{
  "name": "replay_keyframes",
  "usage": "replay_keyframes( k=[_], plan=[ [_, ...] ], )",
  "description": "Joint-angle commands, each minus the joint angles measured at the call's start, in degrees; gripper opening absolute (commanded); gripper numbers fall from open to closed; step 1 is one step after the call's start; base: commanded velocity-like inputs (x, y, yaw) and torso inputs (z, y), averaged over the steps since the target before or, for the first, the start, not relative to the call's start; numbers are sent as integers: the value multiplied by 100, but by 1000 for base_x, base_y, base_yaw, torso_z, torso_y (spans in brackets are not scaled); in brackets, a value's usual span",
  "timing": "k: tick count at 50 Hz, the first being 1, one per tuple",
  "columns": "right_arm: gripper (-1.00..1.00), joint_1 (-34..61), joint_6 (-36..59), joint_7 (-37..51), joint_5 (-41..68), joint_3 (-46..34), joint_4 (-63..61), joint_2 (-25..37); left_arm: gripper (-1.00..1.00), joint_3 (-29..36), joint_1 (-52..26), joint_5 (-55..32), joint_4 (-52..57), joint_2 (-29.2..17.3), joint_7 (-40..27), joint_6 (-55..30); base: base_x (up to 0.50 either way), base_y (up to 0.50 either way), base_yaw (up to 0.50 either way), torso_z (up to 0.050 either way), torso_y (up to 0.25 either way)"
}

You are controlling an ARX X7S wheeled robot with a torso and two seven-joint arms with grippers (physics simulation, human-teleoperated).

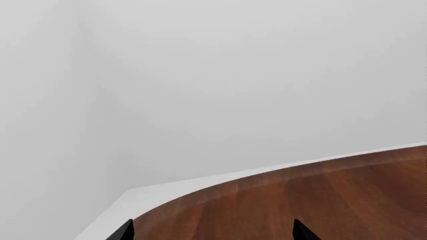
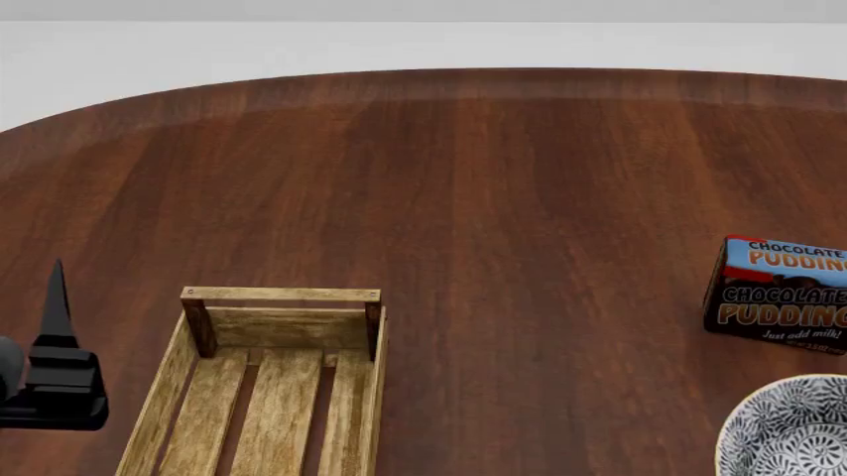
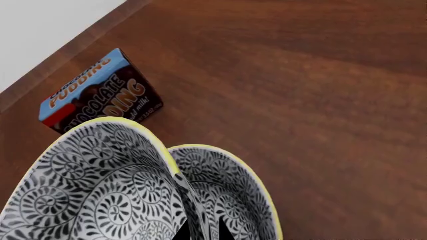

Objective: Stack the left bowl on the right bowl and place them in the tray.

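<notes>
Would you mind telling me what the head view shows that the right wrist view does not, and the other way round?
Only the head view shows the tray, with nothing in it, and the left pincer beside it. Only the right wrist view shows two patterned bowls, the upper bowl held tilted above and to the side of the lower bowl, with the right pincer tips on the upper bowl's rim. Both views show the chocolate pudding box and the wooden table; the head view catches just one bowl edge at its lower right corner.

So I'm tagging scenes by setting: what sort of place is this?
Probably a simulated tabletop test scene: a bare wooden table against blank white walls, holding only a tray, a pudding box and patterned bowls.
</notes>
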Motion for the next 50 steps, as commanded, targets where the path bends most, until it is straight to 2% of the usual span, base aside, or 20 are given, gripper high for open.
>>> replay_keyframes(
  k=[1, 14, 15, 21, 28, 40, 50],
  plan=[
    [-100, -9, -115, 295, 71, 29, 124, 41, 100, 79, -52, -1, -59, 3, -17, 14, 0, 0, 0, 0, 0],
    [-100, -97, -203, 252, 84, -4, 126, 35, 100, 78, 44, 3, -110, -22, -31, 124, 0, 0, 0, 0, 0],
    [100, -114, -185, 263, 49, -60, 84, 34, 100, 78, 52, 4, -109, -26, -33, 131, 0, 0, 0, 0, 0],
    [100, -408, -293, 136, -289, -828, -679, 8, 100, 60, 102, -5, -99, -37, -43, 165, 0, 0, 0, 0, 0],
    [100, -551, 166, 17, -448, -1369, -1706, 29, 100, 65, 92, -23, -65, -37, -63, 140, 0, 0, 0, 0, 0],
    [100, -574, 1046, -83, -335, -1290, -2942, 84, 100, 49, 112, -59, -8, -45, -91, 131, 0, 0, 0, 0, 0],
    [100, -610, 2192, -68, -519, -1706, -3803, 447, 100, 52, 97, -86, 6, -51, -103, 129, 0, 0, 0, 0, 0]
  ],
)
